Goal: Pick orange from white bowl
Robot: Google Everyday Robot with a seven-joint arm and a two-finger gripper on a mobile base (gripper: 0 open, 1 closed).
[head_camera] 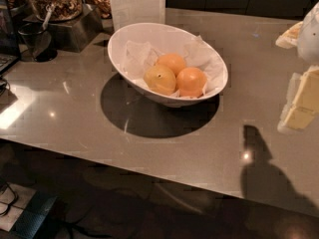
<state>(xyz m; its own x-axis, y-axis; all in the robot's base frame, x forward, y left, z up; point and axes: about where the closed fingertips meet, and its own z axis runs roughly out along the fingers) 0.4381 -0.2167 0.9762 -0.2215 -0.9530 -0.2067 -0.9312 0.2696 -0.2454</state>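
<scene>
The white bowl stands on the grey counter, near the middle of the view, lined with crumpled white paper. Three fruits lie in it. The orange of deep, even colour is at the front right. A second orange fruit lies behind it. A paler yellowish fruit with a dark dot is at the front left. My gripper hangs at the right edge of the view, well to the right of the bowl and above the counter, with nothing seen in it. Its shadow falls on the counter near the front edge.
Glass containers of nuts on a dark stand and a dark cup with a spoon stand at the back left. A white upright object stands behind the bowl. The counter's front edge runs across the lower view, with dark floor below.
</scene>
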